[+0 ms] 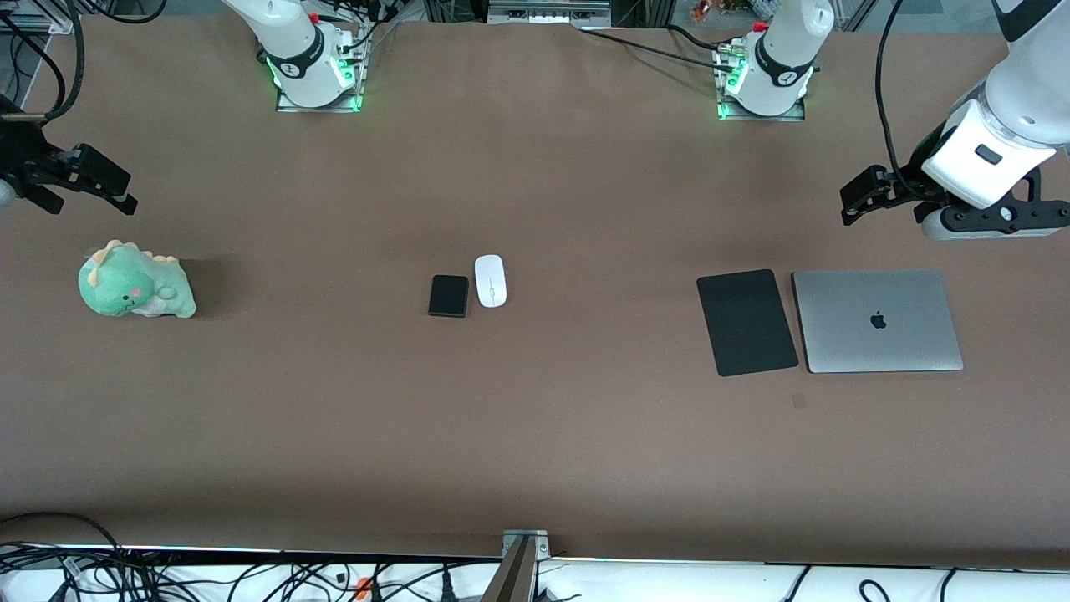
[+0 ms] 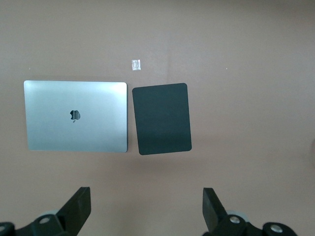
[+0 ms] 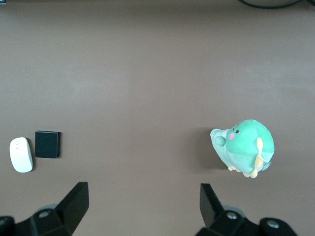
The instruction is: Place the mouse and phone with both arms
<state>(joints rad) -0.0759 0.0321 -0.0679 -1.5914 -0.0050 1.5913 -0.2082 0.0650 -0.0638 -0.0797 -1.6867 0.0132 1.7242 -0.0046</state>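
Mouse [image 1: 491, 281], phone [image 1: 449, 295]: side by side, mid-tabletop, reachable by either arm. Left gripper [image 1: 861, 195], right gripper [image 1: 84, 180]: spread wide, empty, over opposite tabletop ends, awaiting pickup.

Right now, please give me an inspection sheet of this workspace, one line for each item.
Surface: brown table, one small pale tape mark near the mat.
Job's things: mouse and phone side by side mid-table, untouched.
Clutter: green plush dinosaur toward the right arm's end; black mat beside closed laptop toward the left arm's end.
Grippers: left gripper open, above the table near the mat and laptop; right gripper open, above the table near the plush.
Cables: cables by the bases and below the table's near edge.
Surroundings: metal frame parts and gear behind the arm bases, a metal post and pale floor beyond the near edge.
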